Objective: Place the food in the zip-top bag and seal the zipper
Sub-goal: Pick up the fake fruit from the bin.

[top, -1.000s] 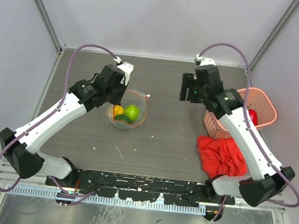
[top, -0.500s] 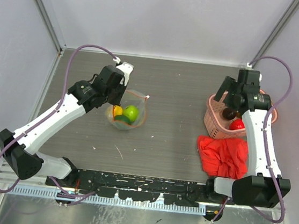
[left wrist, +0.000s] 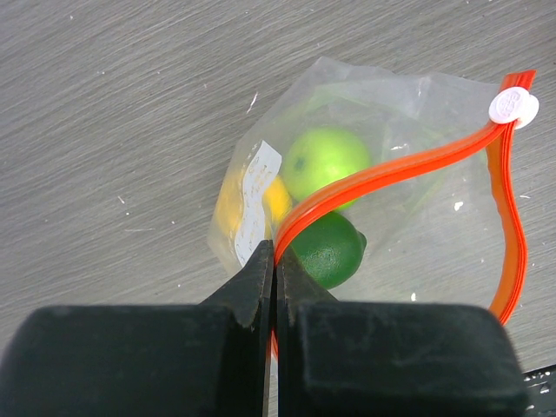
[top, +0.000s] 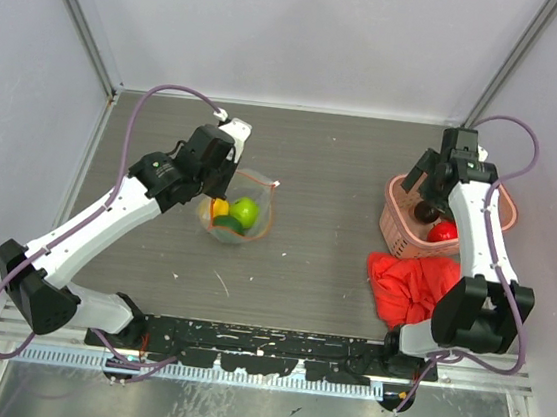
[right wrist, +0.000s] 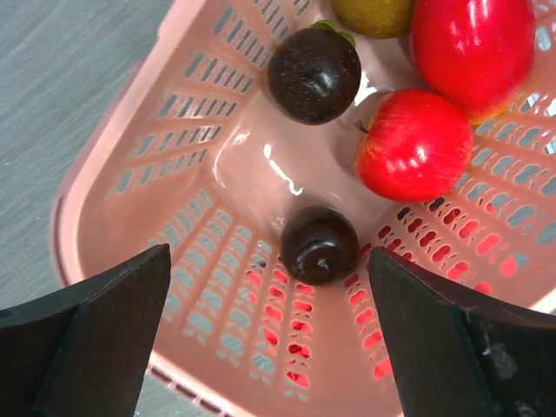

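- Looking into the zip-top bag (left wrist: 417, 113) on the worktop (left wrist: 104, 104), we see a light green fruit (left wrist: 326, 161), a darker green fruit (left wrist: 328, 250) and a yellow fruit (left wrist: 228, 207).
- We find the zipper (left wrist: 391, 169) gaping, its near end clamped in our left hand (left wrist: 274, 265).
- Our right hand (right wrist: 269, 261) hangs spread wide, gripping nothing, over a dark fruit (right wrist: 319, 243) in the pink basket (right wrist: 130, 200).
- A red cloth (top: 412, 289) lies just beside that basket.
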Tool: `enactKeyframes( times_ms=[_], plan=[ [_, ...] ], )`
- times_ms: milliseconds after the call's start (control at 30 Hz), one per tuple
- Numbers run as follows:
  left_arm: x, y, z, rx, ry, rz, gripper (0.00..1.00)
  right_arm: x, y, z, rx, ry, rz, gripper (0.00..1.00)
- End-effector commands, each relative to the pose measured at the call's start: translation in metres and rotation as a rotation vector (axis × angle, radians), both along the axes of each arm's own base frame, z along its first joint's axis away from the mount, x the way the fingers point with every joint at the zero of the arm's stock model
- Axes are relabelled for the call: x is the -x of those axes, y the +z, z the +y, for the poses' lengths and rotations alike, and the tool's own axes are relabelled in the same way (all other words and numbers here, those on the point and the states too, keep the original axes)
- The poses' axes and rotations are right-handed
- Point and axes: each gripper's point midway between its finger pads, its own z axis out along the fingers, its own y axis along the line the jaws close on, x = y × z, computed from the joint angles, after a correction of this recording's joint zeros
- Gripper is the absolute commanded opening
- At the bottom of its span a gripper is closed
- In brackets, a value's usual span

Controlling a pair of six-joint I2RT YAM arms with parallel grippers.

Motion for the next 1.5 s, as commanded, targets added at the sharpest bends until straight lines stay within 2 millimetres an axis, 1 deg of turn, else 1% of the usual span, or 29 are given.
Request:
enactKeyframes(
  times_ms=[0,67,167,200,333,467,600,767,900,1000,1133,1267,1300,1333,1467],
  plan=[
    [-0.005,0.023,-0.001,0.037,0.002,-0.084,0.0,-0.004,-0.003,-0.018,0.059,-0.072,0.029,1.0],
    [-0.005,0.023,-0.001,0.037,0.002,-0.085,0.0,0.001,-0.011,-0.025,0.068,-0.107,0.066,1.0],
    [-0.004,0.024,-0.001,0.04,0.001,-0.087,0.0,-0.003,-0.017,-0.028,0.049,-0.097,0.036,1.0],
    [-0.004,0.023,-0.001,0.036,0.0,-0.084,0.0,-0.004,-0.018,-0.032,0.065,-0.102,0.019,1.0],
    [-0.004,0.025,-0.001,0.039,-0.001,-0.09,0.0,-0.005,-0.022,-0.06,0.15,-0.189,0.004,1.0],
    [-0.004,0.025,-0.001,0.039,-0.002,-0.09,0.0,-0.007,-0.041,-0.08,0.191,-0.23,0.051,1.0],
    [-0.004,0.024,-0.001,0.038,-0.002,-0.088,0.0,-0.013,-0.056,-0.091,0.206,-0.243,0.052,1.0],
    [-0.004,0.024,-0.002,0.039,-0.004,-0.088,0.0,-0.018,-0.084,-0.086,0.166,-0.203,0.099,1.0],
    [-0.004,0.023,-0.002,0.037,-0.005,-0.084,0.0,-0.014,-0.109,-0.082,0.116,-0.184,0.156,1.0],
    [-0.004,0.022,-0.003,0.038,-0.006,-0.082,0.0,-0.011,-0.124,-0.076,0.069,-0.171,0.184,1.0],
    [-0.004,0.021,-0.003,0.036,-0.008,-0.08,0.0,-0.013,-0.131,-0.069,0.035,-0.144,0.175,1.0],
    [-0.004,0.021,-0.004,0.04,-0.011,-0.077,0.0,-0.014,-0.13,-0.067,0.024,-0.135,0.171,1.0],
    [-0.004,0.021,-0.005,0.041,-0.012,-0.076,0.0,-0.015,-0.131,-0.06,-0.011,-0.117,0.169,1.0],
    [-0.003,0.02,-0.005,0.042,-0.014,-0.074,0.0,-0.015,-0.131,-0.057,-0.024,-0.113,0.172,1.0],
    [-0.003,0.02,-0.005,0.043,-0.014,-0.074,0.0,-0.01,-0.137,-0.051,-0.055,-0.107,0.2,1.0]
  ],
)
